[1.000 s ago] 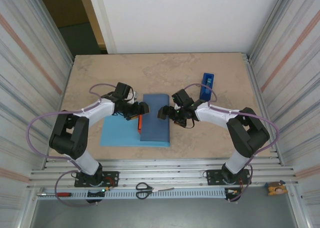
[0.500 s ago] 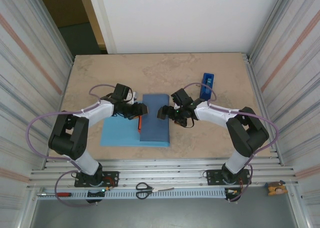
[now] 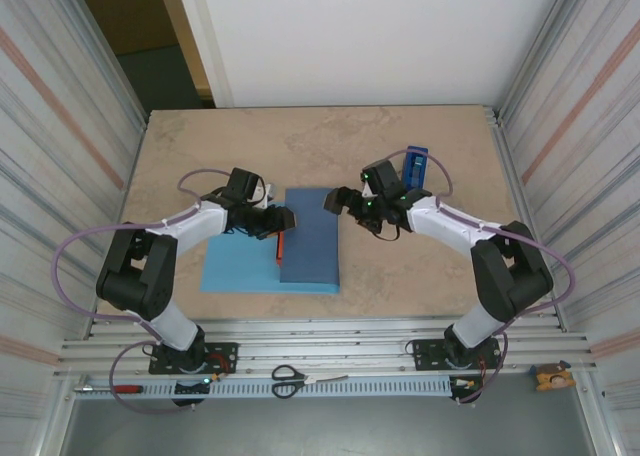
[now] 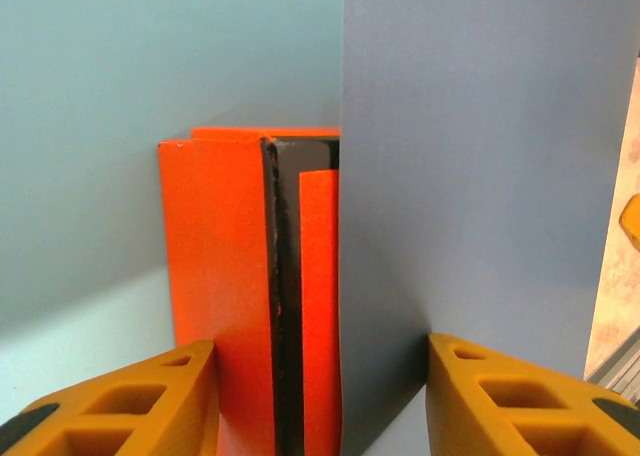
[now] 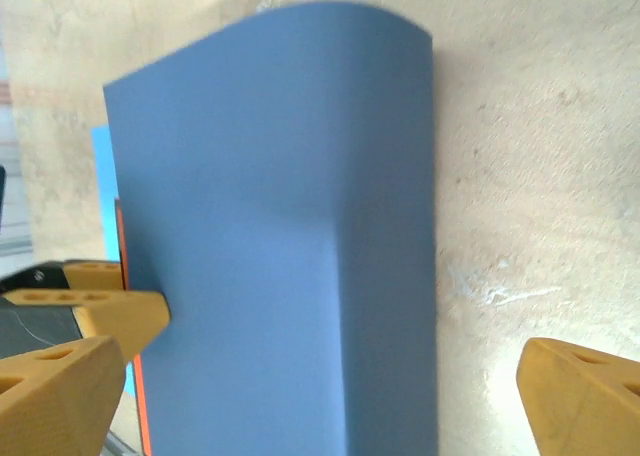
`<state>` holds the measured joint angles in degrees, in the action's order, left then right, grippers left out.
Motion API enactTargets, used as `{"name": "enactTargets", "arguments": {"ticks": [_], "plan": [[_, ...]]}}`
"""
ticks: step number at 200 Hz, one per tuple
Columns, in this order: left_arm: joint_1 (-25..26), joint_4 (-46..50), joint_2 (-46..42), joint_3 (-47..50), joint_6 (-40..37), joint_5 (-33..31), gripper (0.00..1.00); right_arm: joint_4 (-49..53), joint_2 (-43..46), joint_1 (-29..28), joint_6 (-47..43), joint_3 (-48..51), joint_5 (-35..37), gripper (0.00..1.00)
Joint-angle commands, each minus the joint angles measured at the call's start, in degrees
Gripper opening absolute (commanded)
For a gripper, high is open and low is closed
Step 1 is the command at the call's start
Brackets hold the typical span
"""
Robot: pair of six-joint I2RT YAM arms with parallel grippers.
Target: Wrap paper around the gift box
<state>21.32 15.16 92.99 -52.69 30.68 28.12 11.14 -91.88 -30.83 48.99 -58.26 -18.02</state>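
Box: we see the box (image 4: pixel 230 276) lying on the paper (image 3: pixel 310 236) near the middle of the table (image 3: pixel 200 156). It is mostly covered, with an orange strip and a dark edge showing at its left side.
Paper: it lies flat under the box, its right part folded over the top with the slate face up (the bend looks soft and rounded, not creased). The light blue left part is spread on the table.
Left gripper: the left gripper (image 4: pixel 320 376) sits low over the flap's free edge, fingers half open. We judge it is there to keep the flap from springing back, but we cannot tell whether it touches.
Right gripper: the right gripper (image 5: pixel 320 386) hovers at the far right corner of the fold, fingers wide apart and empty, likely placed to smooth the bend or fetch tape.
Around: a tape dispenser (image 3: pixel 415 164) stands just beyond the right wrist. Scissors (image 3: pixel 298 379) lie at the near edge, well apart from the paper.
In the way: the left gripper hangs over the path of the unfolded left part, and we think it must clear first.
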Motion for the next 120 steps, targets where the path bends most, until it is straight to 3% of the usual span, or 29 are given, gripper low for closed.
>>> {"name": "enactTargets", "arguments": {"ticks": [1,12,35,120], "plan": [[0.4,4.9,1.8,2.8,-1.4,-3.3,0.5,-1.3,-3.8,1.0,0.9,-3.0,-5.7,0.93],[0.4,4.8,1.8,2.9,-1.5,-3.2,0.5,-1.6,-5.7,1.3,1.2,-4.1,-6.5,0.87],[0.4,4.2,1.7,3.5,-0.9,-2.8,0.49,-0.3,-8.6,1.4,0.4,-6.2,-6.5,0.85],[5.1,-0.1,4.8,1.8,6.6,-3.4,0.48,5.6,-3.4,7.0,-5.3,-3.7,-7.0,0.89]]}}
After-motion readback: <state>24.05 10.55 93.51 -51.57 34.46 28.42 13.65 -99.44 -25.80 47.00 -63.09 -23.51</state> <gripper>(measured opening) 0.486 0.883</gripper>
